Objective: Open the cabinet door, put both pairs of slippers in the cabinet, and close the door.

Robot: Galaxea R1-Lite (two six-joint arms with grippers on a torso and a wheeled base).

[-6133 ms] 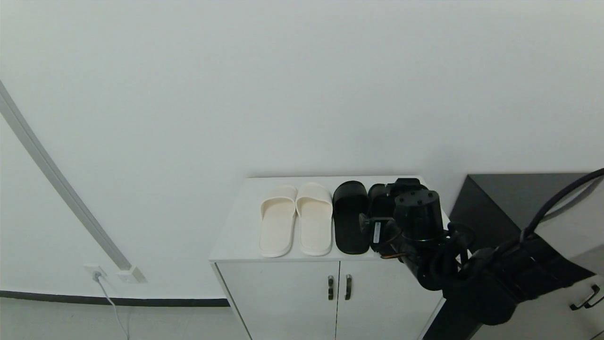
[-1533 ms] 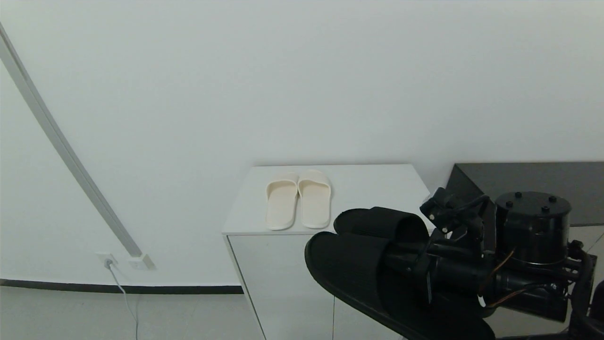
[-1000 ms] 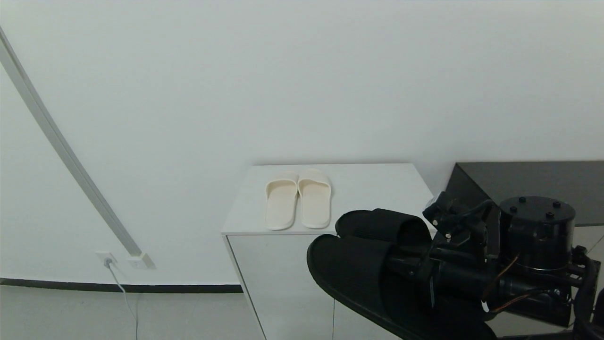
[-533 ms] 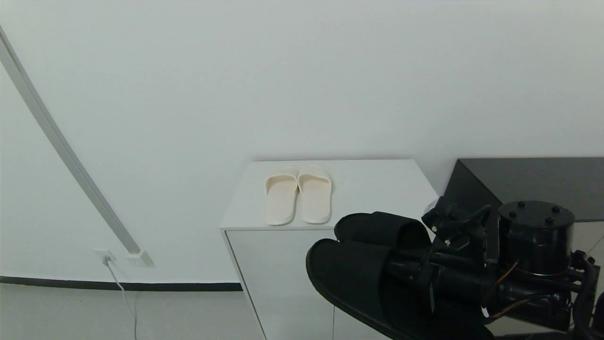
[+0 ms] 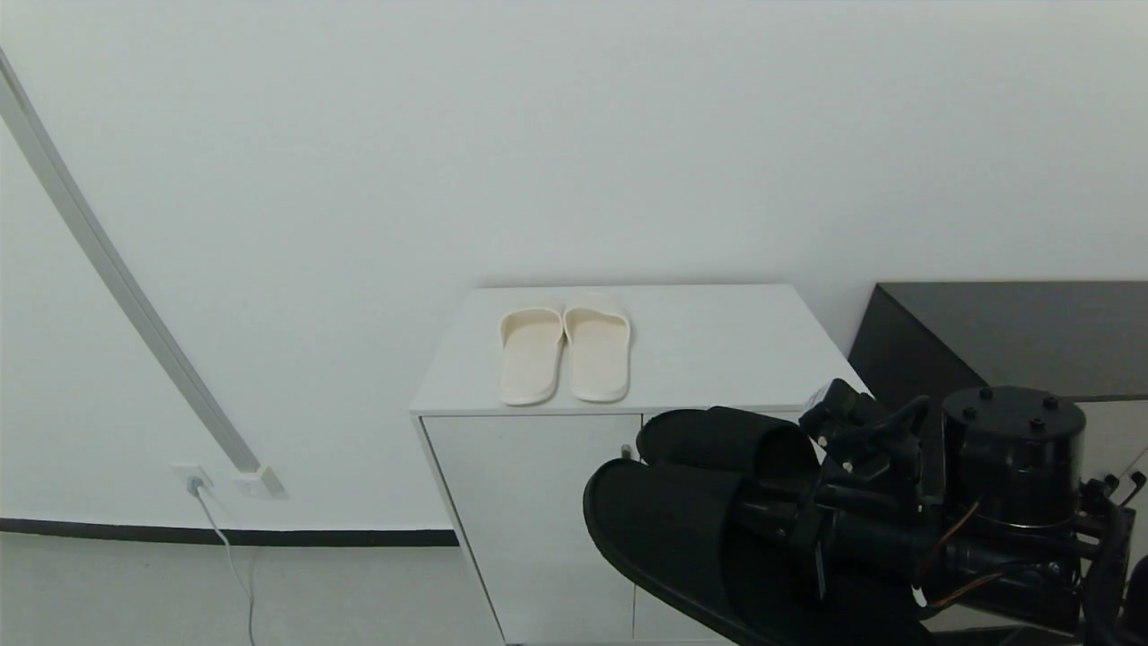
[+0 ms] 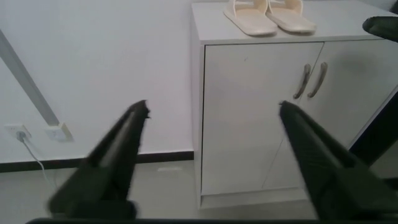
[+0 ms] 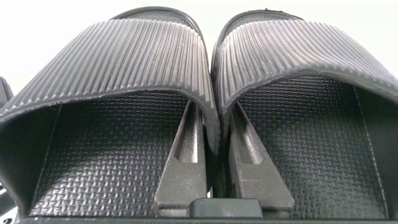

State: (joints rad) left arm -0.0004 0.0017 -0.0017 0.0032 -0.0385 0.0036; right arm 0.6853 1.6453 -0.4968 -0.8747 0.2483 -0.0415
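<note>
The white cabinet stands against the wall with both doors shut. Its two handles meet at the middle. A cream pair of slippers lies side by side on its top. In front of the cabinet's right door my right gripper holds the black pair of slippers in the air. One finger sits inside each slipper, pinching their adjoining side walls together. My left gripper hangs open, low and in front of the cabinet's left side, with nothing between its fingers.
A black counter adjoins the cabinet on the right. A wall socket with a white cable and a slanting grey conduit are on the wall to the left. Bare floor lies left of the cabinet.
Six seconds ago the black slippers lay on the cabinet top; now they are lifted off in my right gripper. In the last second the camera shifted, showing more of the door fronts.
</note>
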